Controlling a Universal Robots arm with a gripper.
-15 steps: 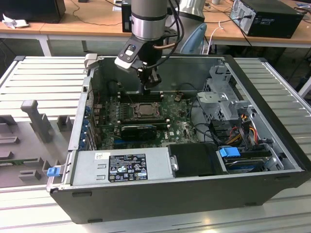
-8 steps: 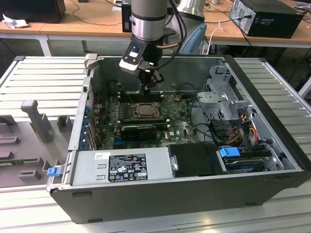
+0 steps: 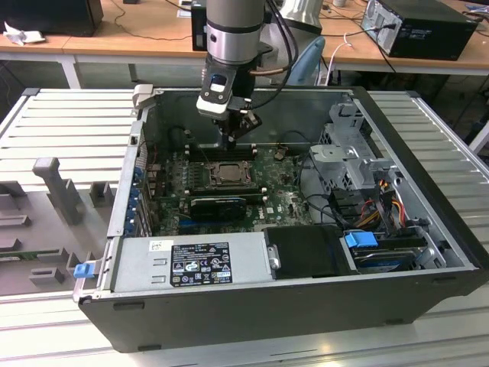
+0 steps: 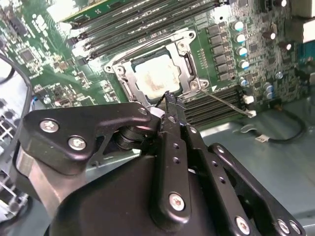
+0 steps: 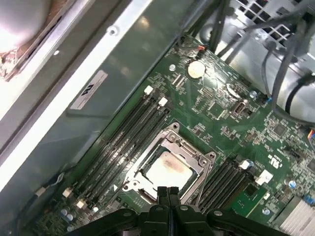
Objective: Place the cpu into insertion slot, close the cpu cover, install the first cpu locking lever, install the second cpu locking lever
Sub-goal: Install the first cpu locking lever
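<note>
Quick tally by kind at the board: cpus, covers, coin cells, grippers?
cpu: 1
cover: 1
coin cell: 1
gripper: 1
Total: 4

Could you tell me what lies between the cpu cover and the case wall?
In the first wrist view, long black memory slots separate the square metal cpu cover from the grey case wall.
</note>
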